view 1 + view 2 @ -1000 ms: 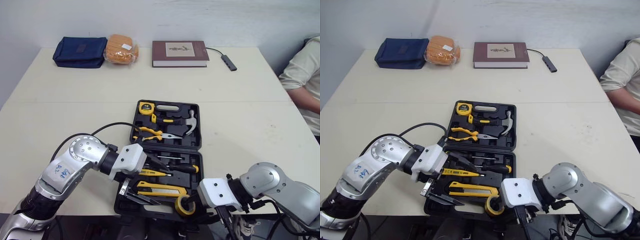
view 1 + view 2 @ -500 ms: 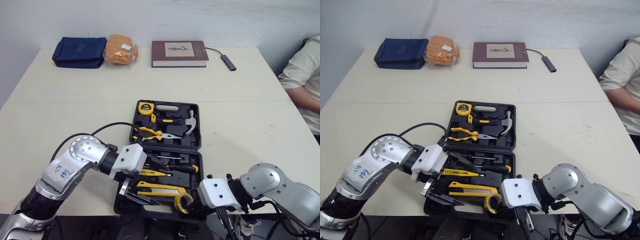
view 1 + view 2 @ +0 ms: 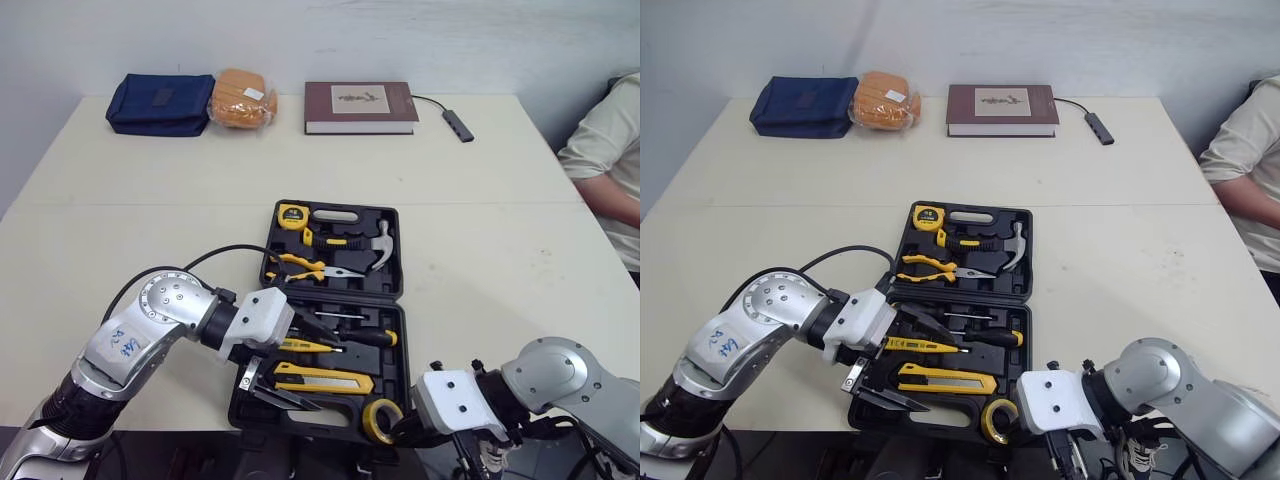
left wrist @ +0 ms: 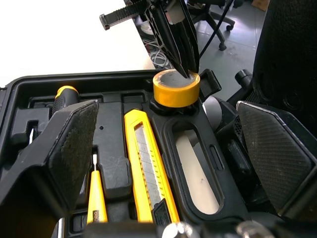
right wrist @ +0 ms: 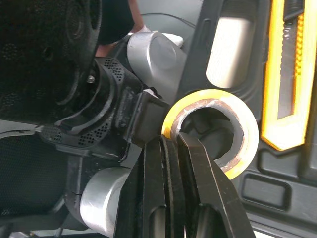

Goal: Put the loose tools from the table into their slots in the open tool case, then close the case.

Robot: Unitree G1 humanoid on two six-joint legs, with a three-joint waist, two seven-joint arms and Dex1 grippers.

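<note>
The black tool case (image 3: pixel 333 292) lies open near the table's front edge. Its far half holds a tape measure (image 3: pixel 291 213), pliers (image 3: pixel 305 265) and a hammer (image 3: pixel 378 245). Its near half holds a screwdriver (image 3: pixel 370 337) and a yellow utility knife (image 3: pixel 322 380). A yellow tape roll (image 3: pixel 382 420) sits at the near right corner of the case. My right gripper (image 5: pixel 173 139) is shut on the tape roll's (image 5: pixel 237 148) wall, one finger inside the ring. My left gripper (image 4: pixel 166 106) hovers open over the near half, above the knife (image 4: pixel 148 168).
At the table's far side lie a blue pouch (image 3: pixel 160 103), an orange packet (image 3: pixel 240 98), a brown book (image 3: pixel 360 106) and a small hub with a cable (image 3: pixel 458 124). A person's sleeve (image 3: pixel 610 150) shows at the right edge.
My right arm has drawn back toward the near right, and the tape roll has shifted with it toward the case's near right corner. The left arm has stayed put.
</note>
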